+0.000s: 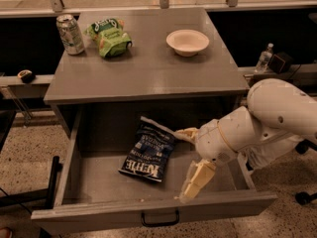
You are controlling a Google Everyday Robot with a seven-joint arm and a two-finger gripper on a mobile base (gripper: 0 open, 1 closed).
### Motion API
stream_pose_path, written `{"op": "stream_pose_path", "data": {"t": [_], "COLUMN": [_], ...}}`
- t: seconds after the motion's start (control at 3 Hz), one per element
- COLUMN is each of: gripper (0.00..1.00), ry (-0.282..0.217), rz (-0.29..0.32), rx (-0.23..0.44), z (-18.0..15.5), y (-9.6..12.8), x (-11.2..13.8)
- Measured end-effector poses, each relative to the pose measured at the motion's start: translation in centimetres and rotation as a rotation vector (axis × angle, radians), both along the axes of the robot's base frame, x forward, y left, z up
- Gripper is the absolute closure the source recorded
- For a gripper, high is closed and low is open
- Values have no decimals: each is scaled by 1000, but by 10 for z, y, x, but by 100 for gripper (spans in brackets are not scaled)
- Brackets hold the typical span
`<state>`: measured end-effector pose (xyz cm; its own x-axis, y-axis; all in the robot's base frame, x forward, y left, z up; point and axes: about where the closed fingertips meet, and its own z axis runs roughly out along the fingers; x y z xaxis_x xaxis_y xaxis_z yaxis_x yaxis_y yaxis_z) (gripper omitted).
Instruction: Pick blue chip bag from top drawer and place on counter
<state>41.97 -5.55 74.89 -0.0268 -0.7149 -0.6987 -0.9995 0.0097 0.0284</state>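
Two cream fingers (198, 180) of the gripper (192, 156) are spread wide inside the top drawer (148, 211), I'd guess to straddle the blue chip bag (148, 151) lying flat at its 9 o'clock. The counter (148, 71) waits up at 12 o'clock.

You see the blue chip bag (147, 150) lying flat on the floor of the top drawer (148, 213), near its middle. The bag is dark blue and crinkly, with white letters, and it sits tilted. The grey drawer is pulled far out from under the front edge of the flat grey counter (148, 68). The gripper (190, 157) is in the drawer, just right of the bag, fingers spread wide.
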Motion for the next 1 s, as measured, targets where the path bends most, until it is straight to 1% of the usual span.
{"op": "stream_pose_path", "data": {"t": [0.33,0.67,1.0], "gripper": [0,0,0], "ry": [-55,-138,-167], "rz": [-54,-160,-286], "rx": [-20,-15,-25], "z": [0,0,-25], "y": [-9,-33,-56], "x": [25,69,103]}}
